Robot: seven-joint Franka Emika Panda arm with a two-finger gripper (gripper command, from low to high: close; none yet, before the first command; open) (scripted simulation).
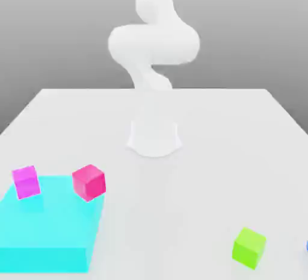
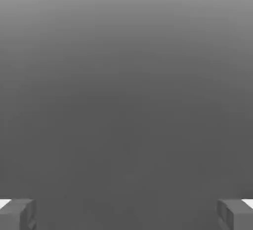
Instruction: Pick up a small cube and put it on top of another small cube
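- I see the arm (image 1: 154, 44) rising at twelve on my clock face, laid over the exterior view with its hub at the centre. Its base stands just below the hub.
- The gripper (image 2: 126, 215) is spread wide in the hand view, with nothing between its fingers. I read that as ready for a first grasp, since a cube could pass between them.
- The lime cube (image 1: 249, 248) sits near five o'clock, on the table (image 1: 198, 212), well apart from the block (image 1: 45, 221). That open spacing should let me close on it without brushing a neighbour.
- It is turned, a corner edge facing the camera, so I would roll the wrist to lay the fingers flat on opposite faces; gripping across corners could make it twist.
- The block lies between seven and eight, low and broad. The pink cube (image 1: 89, 182) overlaps its far corner towards the hub, and the magenta cube (image 1: 26, 182) shows near eight. I cannot tell how firmly either is supported.
- A blue thing (image 1: 307, 246) peeps in near four.
- I judge the task unstarted: reach the lime cube first, then choose a steady cube beneath it. A skewed top could tip the stack, so I'd release gently and centred.
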